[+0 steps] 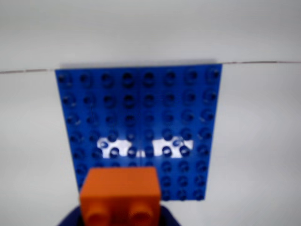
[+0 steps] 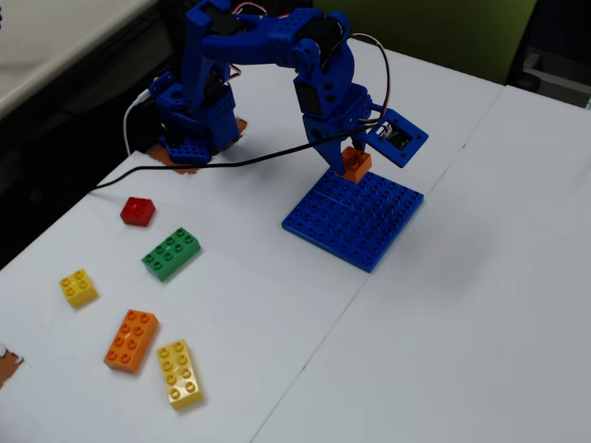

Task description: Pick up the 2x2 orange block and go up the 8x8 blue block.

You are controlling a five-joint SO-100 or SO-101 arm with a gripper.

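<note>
The blue printed arm is reaching over the white table, and its gripper is clamping the 2x2 orange block between closed jaws. The small glossy plastic cube is hanging just above the near-arm edge of the 8x8 blue block; whether it is touching the studs I cannot tell from the fixed view. In the wrist view the orange block is filling the bottom of the picture, blurred and smooth-faced with two round hollows showing, and the blue baseplate is spreading out beyond it, flat and square, its rows of round studs shining, with two bright patches of glare near the middle.

Off to the left in the fixed view, loose bricks are lying well apart on the matte tabletop: a small red square brick, a green oblong brick, a small yellow square brick, a longer orange brick and, just beside it, a long yellow brick. A black cable is trailing from the arm across the table.
</note>
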